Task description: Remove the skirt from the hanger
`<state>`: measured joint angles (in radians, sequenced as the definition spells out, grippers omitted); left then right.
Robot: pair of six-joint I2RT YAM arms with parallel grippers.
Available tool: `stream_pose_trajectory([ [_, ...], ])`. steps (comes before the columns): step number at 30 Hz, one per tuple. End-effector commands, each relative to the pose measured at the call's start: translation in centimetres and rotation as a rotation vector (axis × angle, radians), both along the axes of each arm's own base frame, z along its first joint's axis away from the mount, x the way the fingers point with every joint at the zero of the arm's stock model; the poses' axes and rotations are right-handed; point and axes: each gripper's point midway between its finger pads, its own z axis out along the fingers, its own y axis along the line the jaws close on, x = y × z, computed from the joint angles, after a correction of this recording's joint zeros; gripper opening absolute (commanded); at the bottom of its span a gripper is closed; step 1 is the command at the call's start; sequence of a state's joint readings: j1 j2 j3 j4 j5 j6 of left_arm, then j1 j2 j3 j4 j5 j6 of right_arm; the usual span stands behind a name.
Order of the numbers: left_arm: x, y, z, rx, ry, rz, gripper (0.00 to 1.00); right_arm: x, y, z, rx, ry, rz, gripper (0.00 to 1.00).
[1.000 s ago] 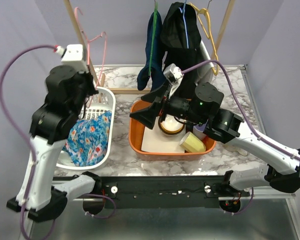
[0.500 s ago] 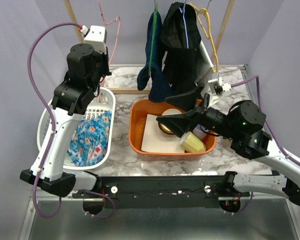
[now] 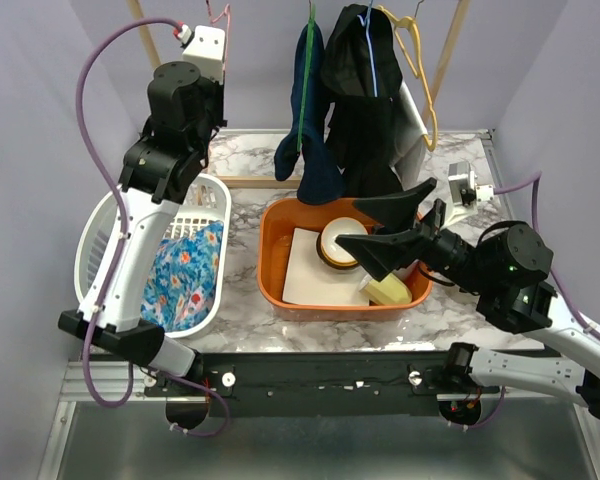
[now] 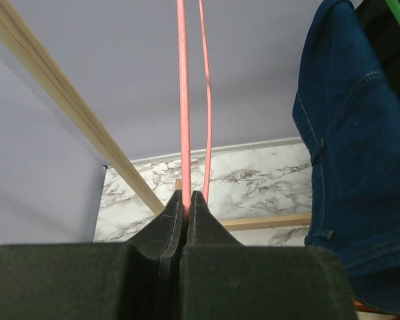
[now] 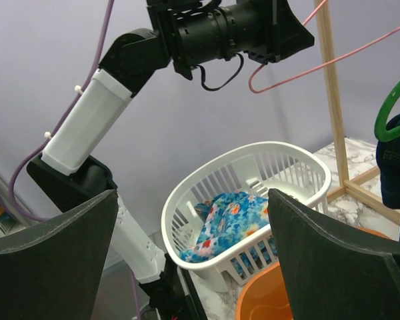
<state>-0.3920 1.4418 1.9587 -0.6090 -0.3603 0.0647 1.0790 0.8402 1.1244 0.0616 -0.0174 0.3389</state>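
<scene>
One denim garment [image 4: 350, 153] rt of hanger [image 4: 183, 100]; skirt [image 3: 185, 275] in basket [image 3: 212, 200].

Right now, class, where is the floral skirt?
In the top view, the floral skirt lies inside the white basket on the left side, next to the orange tub.
</scene>
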Motion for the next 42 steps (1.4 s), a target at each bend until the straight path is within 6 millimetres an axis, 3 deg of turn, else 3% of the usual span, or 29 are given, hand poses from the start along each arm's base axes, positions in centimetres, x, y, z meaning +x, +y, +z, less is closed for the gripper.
stream_pose_trajectory([
  [1,2.0,1.8,-0.2,0.042,0.006,0.102,0.0,0.4,-0.9,0.3,0.044,0.0,-0.045,1.0],
  [8,3.9,2.5,-3.7,-0.006,0.096,0.098,0.0,0.5,-1.4,0.2,0.034,-0.006,-0.06,1.0],
  [11,3.5,2.3,-3.7,-0.008,0.112,0.081,0.24,0.4,-1.4,0.0,0.033,-0.001,-0.057,1.0],
  [12,3.3,2.3,-3.6,-0.014,0.113,0.079,0.42,0.4,-1.3,-0.1,0.031,0.002,-0.055,1.0],
  [14,2.2,2.5,-3.2,-0.025,0.114,0.071,0.52,0.4,-1.3,-0.2,0.033,0.01,-0.051,1.0],
  [18,0.2,3.0,-1.9,-0.036,0.086,0.063,0.88,0.6,-1.0,-0.4,0.034,0.036,-0.053,1.0],
  [24,-3.6,3.0,1.9,-0.124,-0.013,0.01,0.99,2.2,-0.7,-1.5,0.001,0.126,-0.12,1.0],
  [26,-4.8,2.8,3.3,-0.143,-0.043,-0.024,0.99,3.4,-0.8,-3.3,-0.064,0.195,-0.182,1.0],
  [28,-5.5,1.8,3.5,-0.162,-0.027,-0.083,0.99,4.3,-0.7,-3.2,-0.093,0.235,-0.228,1.0],
  [32,-6.6,-0.3,5.1,-0.217,-0.028,-0.194,0.98,6.2,-2.0,-5.5,-0.155,0.382,-0.375,1.0],
  [36,-7.6,-2.3,5.8,-0.245,-0.03,-0.263,0.96,6.6,-2.7,-6.6,-0.142,0.441,-0.421,1.0],
  [39,-8.2,-4.6,5.9,-0.228,-0.028,-0.285,0.96,6.6,-3.5,-6.8,-0.137,0.443,-0.444,1.0],
  [40,-8.9,-6.3,5.7,-0.217,-0.017,-0.324,0.96,6.6,-3.7,-6.8,-0.137,0.442,-0.45,1.0],
  [42,-8.5,-7.5,5.3,-0.202,-0.005,-0.304,0.95,6.7,-4.6,-6.8,-0.134,0.434,-0.479,1.0],
])
